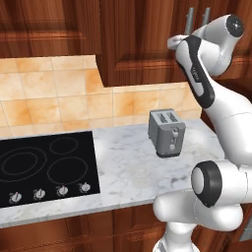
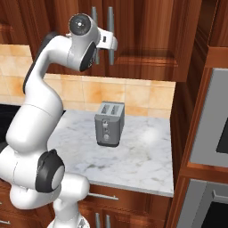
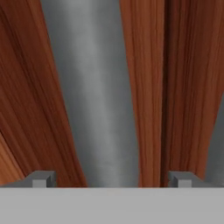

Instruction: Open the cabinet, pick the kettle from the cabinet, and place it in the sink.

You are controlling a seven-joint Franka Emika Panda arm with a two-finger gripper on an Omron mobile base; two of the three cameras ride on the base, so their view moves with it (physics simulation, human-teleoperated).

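Jaws of the gripper (image 3: pixel 112 179) stand wide open astride a silver bar handle (image 3: pixel 94 96) on the closed cabinet (image 3: pixel 148 87) door, gripping nothing; no legible writing.

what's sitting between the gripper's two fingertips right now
In the hand view, a silver bar handle of the wooden cabinet runs up between the open gripper's fingertips, not yet clamped.

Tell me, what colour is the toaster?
Grey, with a darker base. The toaster shows best in the right base view.
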